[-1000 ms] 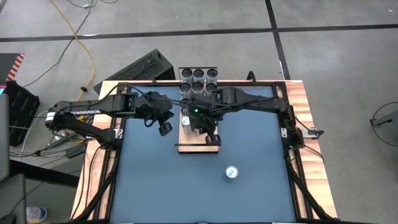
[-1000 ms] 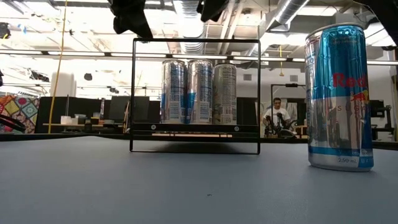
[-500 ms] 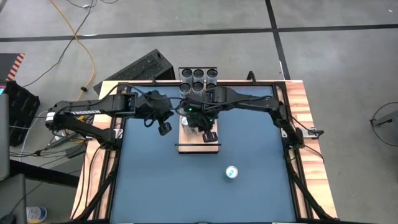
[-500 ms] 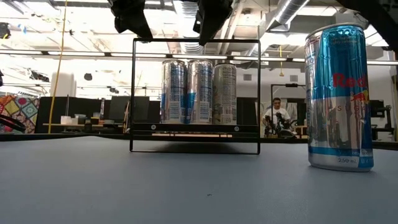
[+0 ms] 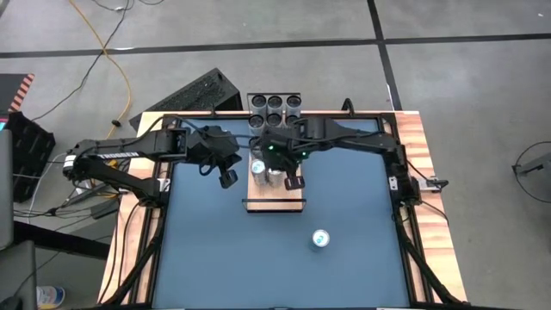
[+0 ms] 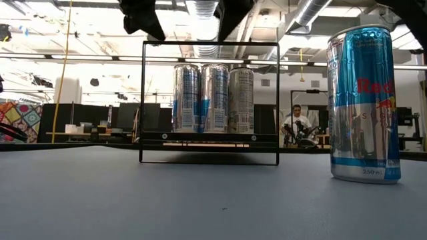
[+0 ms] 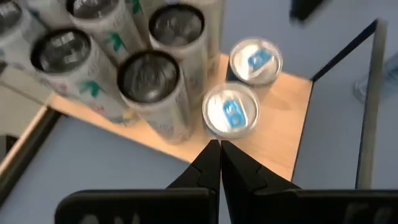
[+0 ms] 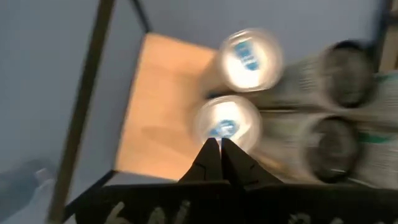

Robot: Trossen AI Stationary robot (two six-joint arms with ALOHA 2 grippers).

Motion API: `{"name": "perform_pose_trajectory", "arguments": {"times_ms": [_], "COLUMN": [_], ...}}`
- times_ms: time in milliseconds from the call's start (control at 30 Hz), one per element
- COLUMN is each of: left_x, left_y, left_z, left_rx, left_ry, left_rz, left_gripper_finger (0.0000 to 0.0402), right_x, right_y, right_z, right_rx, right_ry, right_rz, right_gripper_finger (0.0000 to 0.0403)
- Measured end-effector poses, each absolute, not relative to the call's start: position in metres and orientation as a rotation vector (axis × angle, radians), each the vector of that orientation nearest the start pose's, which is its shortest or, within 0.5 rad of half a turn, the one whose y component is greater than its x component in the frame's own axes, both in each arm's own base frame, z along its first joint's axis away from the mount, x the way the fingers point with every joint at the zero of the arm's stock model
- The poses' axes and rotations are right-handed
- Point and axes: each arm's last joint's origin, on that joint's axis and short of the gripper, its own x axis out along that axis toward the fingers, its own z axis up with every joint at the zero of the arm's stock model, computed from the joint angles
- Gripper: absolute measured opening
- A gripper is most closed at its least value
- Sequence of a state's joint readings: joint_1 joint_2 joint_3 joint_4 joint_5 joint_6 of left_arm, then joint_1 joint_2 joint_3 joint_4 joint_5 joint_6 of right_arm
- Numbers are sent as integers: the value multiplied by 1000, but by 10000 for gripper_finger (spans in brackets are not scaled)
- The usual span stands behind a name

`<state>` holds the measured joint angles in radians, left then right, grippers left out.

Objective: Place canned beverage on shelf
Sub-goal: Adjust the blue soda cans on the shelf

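Overhead, right gripper [image 5: 294, 182] closed above shelf [image 5: 277, 196]

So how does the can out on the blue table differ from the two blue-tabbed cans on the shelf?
The lone can stands alone on the blue table, apart from the shelf; the two shelf cans stand side by side on the wood, beside black-topped cans. All are upright with blue tabs.

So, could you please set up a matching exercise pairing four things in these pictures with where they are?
Things:
1. lone can
2. two blue-tabbed cans
3. left gripper
4. right gripper

Places:
A. above the shelf
B. on the shelf, in front of the black-topped cans
C. on the bare blue table, nearer than the shelf
D. left of the shelf, above the table

Pairs: 1-C, 2-B, 3-D, 4-A
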<state>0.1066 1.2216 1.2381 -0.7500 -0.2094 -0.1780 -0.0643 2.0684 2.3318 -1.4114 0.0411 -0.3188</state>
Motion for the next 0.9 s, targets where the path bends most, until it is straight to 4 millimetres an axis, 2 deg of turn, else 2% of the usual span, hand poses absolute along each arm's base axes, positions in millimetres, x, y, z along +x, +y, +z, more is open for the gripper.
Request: {"name": "perform_pose_trajectory", "arguments": {"times_ms": [133,233,300,367,500,633,733,833,900], "left_x": [238,235,234,230,214,195,186,182,181], "left_y": [32,33,34,34,32,32,31,31,31], "left_z": [350,353,354,358,374,387,394,397,397], "left_rx": [-189,-182,-173,-179,-197,-202,-211,-217,-223], "left_ry": [720,707,696,668,560,481,439,414,411], "left_rz": [410,467,492,494,511,558,571,571,573], "left_gripper_finger": [0,0,0,0,0,0,0,0,0], "right_x": [394,378,369,366,376,366,357,347,346], "right_y": [-32,-33,-35,-38,-33,-20,-15,-15,-18], "right_z": [396,424,431,428,397,372,374,374,365], "right_rx": [-285,-290,-279,-230,-208,-172,-175,-189,-145], "right_ry": [1025,908,902,938,965,855,694,645,660], "right_rz": [27,1,-11,6,57,43,-27,-75,-38], "right_gripper_finger": [0,0,0,0,0,0,0,0,0]}}
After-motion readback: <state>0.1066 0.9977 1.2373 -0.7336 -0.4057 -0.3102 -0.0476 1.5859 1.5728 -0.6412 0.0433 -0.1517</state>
